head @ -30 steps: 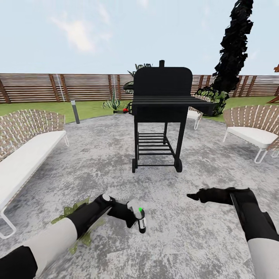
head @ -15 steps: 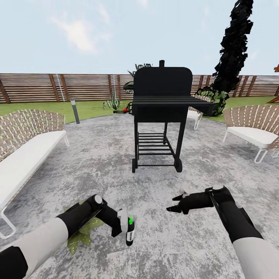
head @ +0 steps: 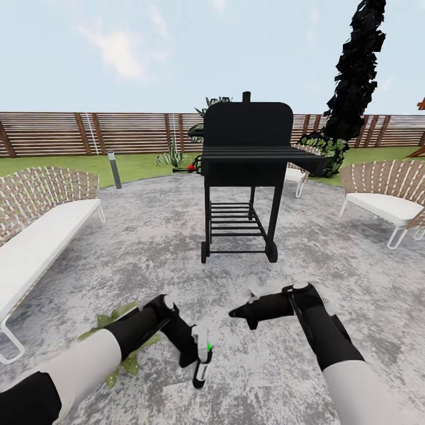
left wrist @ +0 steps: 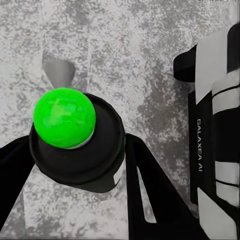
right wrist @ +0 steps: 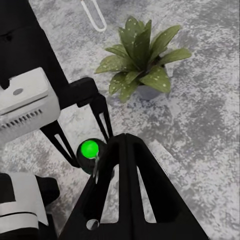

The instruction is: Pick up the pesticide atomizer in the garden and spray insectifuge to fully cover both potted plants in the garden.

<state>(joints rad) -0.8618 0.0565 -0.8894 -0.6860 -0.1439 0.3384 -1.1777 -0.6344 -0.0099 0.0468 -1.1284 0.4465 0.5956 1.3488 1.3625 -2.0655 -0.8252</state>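
Note:
My left gripper (head: 199,356) is shut on the pesticide atomizer (head: 200,370), a small dark bottle with a round green top, held just above the patio. In the left wrist view the atomizer (left wrist: 75,145) sits between the black fingers (left wrist: 150,190), green top in view. One potted plant (head: 115,345) stands on the paving, partly hidden under my left forearm. The right wrist view shows that potted plant (right wrist: 140,62) beyond the atomizer (right wrist: 90,149). My right gripper (head: 234,312) is shut and empty, pointing at the atomizer from a short distance; its tips (right wrist: 125,145) meet.
A black grill (head: 245,171) stands mid-patio ahead. A white-cushioned bench (head: 41,230) lines the left side and a woven chair (head: 386,198) sits at the right. A spiky green plant (head: 172,157) and a grey lamp post (head: 114,169) stand near the fence (head: 88,133).
My right gripper has swung left and nearer to the atomizer. The left gripper, still holding the atomizer, has dropped slightly lower and closer to me.

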